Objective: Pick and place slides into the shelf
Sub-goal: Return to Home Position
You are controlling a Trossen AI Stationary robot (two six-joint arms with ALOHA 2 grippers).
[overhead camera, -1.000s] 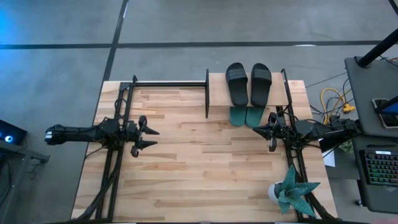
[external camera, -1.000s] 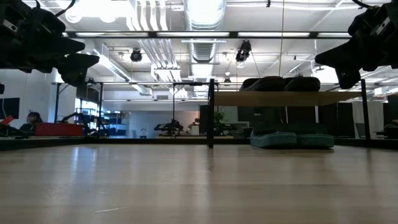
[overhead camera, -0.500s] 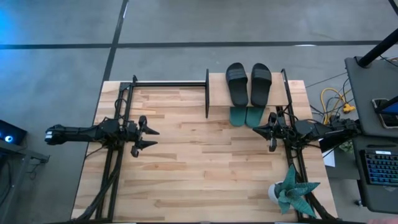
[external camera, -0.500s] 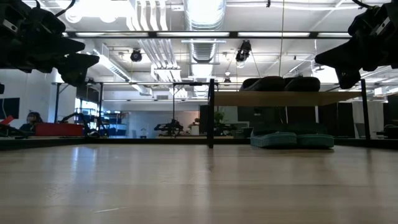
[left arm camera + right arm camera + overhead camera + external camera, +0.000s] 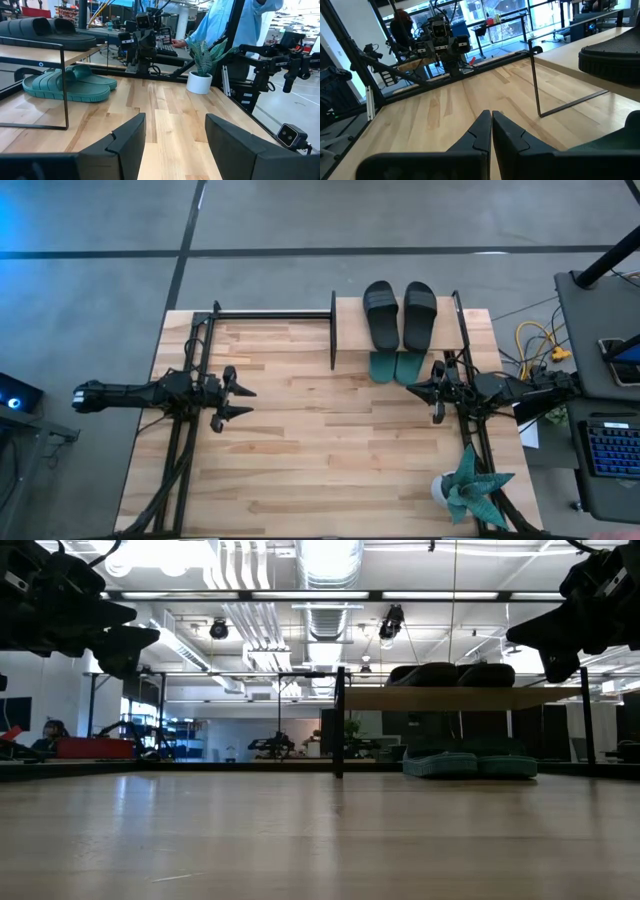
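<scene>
Table [image 5: 300, 445] carries the shelf [image 5: 349, 315]: black slides [image 5: 381, 315] on top, green slides [image 5: 384, 367] beneath. I see left jaws half open, right jaws closed; nothing moved.

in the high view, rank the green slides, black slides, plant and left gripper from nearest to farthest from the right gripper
From the right gripper:
1. green slides, under the shelf, just beside the gripper
2. black slides, on the shelf's top board
3. plant, at a right-side corner of the table
4. left gripper, across the table on the left
</scene>
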